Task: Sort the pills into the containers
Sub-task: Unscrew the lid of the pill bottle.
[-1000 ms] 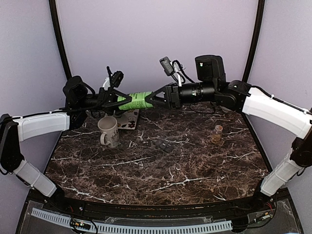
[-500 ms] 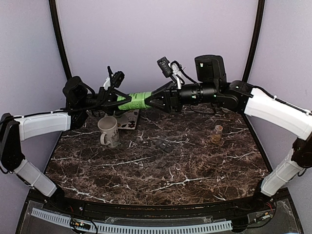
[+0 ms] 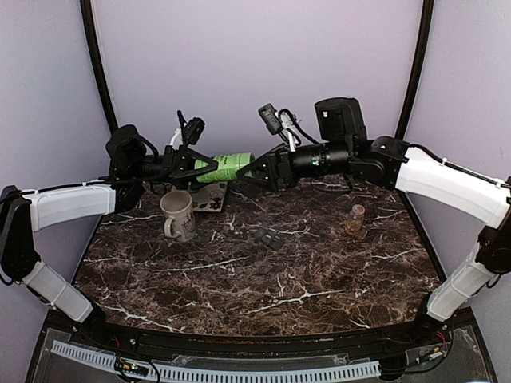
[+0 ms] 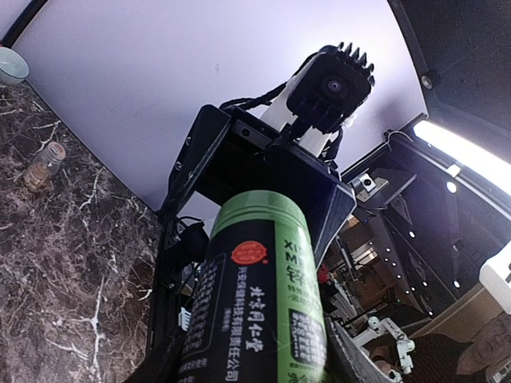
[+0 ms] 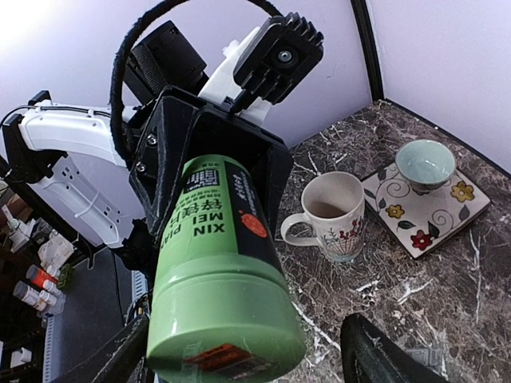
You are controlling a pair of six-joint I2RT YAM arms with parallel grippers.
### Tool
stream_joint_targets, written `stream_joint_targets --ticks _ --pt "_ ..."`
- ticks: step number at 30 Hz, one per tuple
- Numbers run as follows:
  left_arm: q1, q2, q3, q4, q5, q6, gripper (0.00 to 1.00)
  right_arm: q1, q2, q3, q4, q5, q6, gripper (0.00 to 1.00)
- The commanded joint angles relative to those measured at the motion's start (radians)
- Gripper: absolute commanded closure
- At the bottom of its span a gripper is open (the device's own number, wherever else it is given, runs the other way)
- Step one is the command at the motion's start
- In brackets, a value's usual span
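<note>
A green bottle [image 3: 227,166] with a black label hangs level above the back of the table, and my left gripper [image 3: 198,167] is shut on its base end [image 4: 263,319]. My right gripper [image 3: 255,171] stands open around the bottle's cap end [image 5: 227,319]. A gap shows between the cap and its right finger [image 5: 375,355]. The containers, a low dark grey strip [image 3: 268,237], lie on the marble at mid-table. A little glass jar [image 3: 356,219] at the right holds tan-yellow contents, the pills, too small to tell apart.
A white flowered mug [image 3: 178,215] stands under the left gripper. Behind it lies a floral tile [image 5: 447,211] carrying a pale teal bowl [image 5: 425,163]. Dark marble [image 3: 263,279] spreads toward the near edge.
The right gripper's jaws have spread wide off the bottle's cap end, and that arm has sunk slightly. The left gripper still holds the bottle in place.
</note>
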Motion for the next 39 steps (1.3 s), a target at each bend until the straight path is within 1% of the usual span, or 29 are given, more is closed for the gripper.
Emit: stream_joint_targets --ticks 1,4,8,13,16,19,21,30,35,39 --pt "-0.005 -0.063 0.049 -0.151 -0.054 0.197 1.00 -0.017 -0.063 -0.041 0.077 -0.018 0.136 0.20" --pt "-0.006 -0.068 0.061 -0.212 -0.087 0.265 1.00 -0.025 -0.085 -0.064 0.098 -0.018 0.220 0.20" --pt "-0.006 -0.075 0.068 -0.246 -0.121 0.333 1.00 -0.041 -0.095 -0.078 0.117 -0.019 0.358 0.19" --pt "-0.006 -0.088 0.068 -0.276 -0.146 0.391 1.00 -0.080 -0.091 -0.113 0.173 -0.004 0.582 0.19" --pt "-0.005 -0.094 0.065 -0.282 -0.152 0.408 1.00 -0.100 -0.069 -0.119 0.188 -0.023 0.721 0.19" --pt "-0.007 -0.098 0.066 -0.286 -0.149 0.415 1.00 -0.105 -0.047 -0.117 0.208 -0.056 0.792 0.19" --pt "-0.007 -0.099 0.067 -0.290 -0.148 0.419 1.00 -0.105 -0.042 -0.133 0.254 -0.076 0.836 0.19" --pt "-0.006 -0.115 0.072 -0.341 -0.148 0.451 1.00 -0.096 -0.010 -0.127 0.300 -0.117 0.892 0.20" --pt "-0.006 -0.116 0.075 -0.362 -0.150 0.462 1.00 -0.081 0.015 -0.101 0.297 -0.129 0.894 0.20" --pt "-0.007 -0.116 0.080 -0.380 -0.155 0.471 1.00 -0.070 0.037 -0.078 0.291 -0.139 0.892 0.24"
